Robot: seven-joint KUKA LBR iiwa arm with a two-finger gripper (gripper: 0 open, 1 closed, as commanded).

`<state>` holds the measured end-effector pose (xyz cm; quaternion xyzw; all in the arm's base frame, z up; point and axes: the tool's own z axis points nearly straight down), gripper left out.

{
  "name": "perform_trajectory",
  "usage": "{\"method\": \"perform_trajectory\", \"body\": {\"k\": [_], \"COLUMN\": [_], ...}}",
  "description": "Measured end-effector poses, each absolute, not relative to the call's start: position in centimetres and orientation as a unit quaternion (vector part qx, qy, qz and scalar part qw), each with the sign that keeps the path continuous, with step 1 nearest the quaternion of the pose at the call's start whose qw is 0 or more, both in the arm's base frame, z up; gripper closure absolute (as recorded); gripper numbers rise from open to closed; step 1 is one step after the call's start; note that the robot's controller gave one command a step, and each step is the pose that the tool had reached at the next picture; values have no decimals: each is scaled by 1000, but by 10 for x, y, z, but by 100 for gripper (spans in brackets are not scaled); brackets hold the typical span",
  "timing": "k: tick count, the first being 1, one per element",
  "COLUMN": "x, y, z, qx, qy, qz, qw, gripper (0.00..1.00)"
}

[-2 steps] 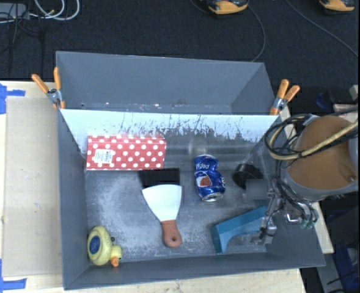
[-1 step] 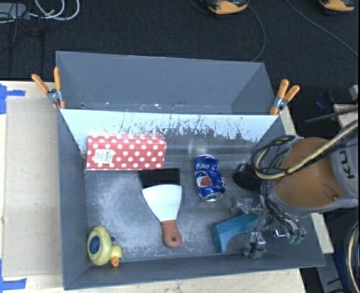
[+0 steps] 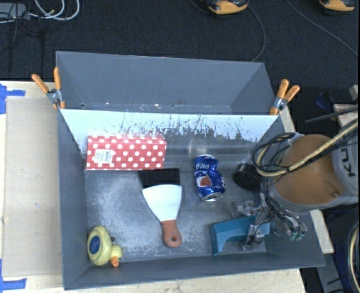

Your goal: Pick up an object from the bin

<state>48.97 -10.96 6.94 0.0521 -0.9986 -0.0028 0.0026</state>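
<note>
The object was a blue block (image 3: 227, 235) of angular shape, with a darker upper face and a lighter blue face toward the front. It lay flat on the floor of the bin (image 3: 73, 224), close to the front wall and near the front-right corner. Its right end was hidden, so the outline there could not be determined.

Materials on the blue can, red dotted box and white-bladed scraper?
Blue can: thin metal, likely aluminium; glossy print, dented and crumpled. Red white-dotted box: probably cardboard; matte, sharp folded edges, stuck-on label. Scraper: white blade looks plastic or silicone, smooth; reddish handle could be wood or plastic, can't tell.
</note>
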Motion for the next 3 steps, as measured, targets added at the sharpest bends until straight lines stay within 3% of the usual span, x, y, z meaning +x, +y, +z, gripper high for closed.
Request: {"method": "perform_trajectory", "body": {"k": [3], "x": [489], "y": [-109], "z": [73], "qx": [54], "qy": [-999], "qz": [-3], "qw": [4], "gripper": [100]}}
